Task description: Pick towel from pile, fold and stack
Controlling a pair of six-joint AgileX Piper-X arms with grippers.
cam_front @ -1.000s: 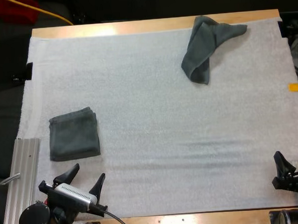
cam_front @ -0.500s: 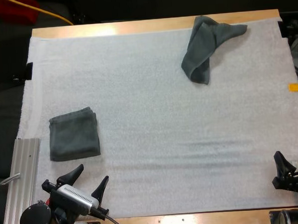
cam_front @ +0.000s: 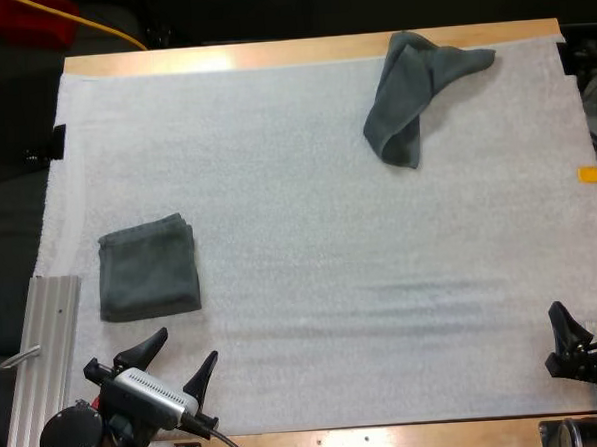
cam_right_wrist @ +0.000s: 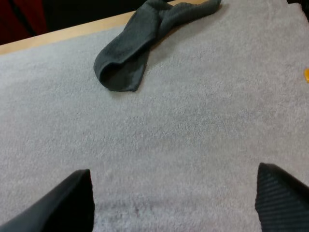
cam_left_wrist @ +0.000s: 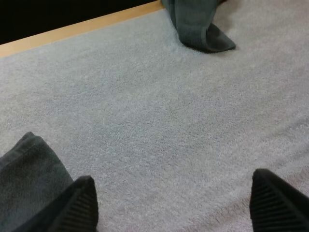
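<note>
A crumpled dark grey-green towel (cam_front: 412, 95) lies at the far right of the white mat (cam_front: 309, 233); the left wrist view shows its tip (cam_left_wrist: 198, 29) and the right wrist view its loose folds (cam_right_wrist: 140, 43). A folded towel (cam_front: 148, 268) rests flat at the near left, its corner (cam_left_wrist: 29, 188) beside my left fingers. My left gripper (cam_front: 177, 356) hovers open just in front of the folded towel, holding nothing. My right gripper (cam_front: 589, 326) stands open at the mat's near right corner, far from both towels.
A ribbed metal rail (cam_front: 44, 367) lies along the mat's left edge near my left arm. The table's wooden far edge (cam_front: 270, 53) runs behind the crumpled towel. Bare mat spreads between the two towels.
My left gripper has shifted slightly toward the right and nearer the table's front edge. The towels and the right arm have not moved.
</note>
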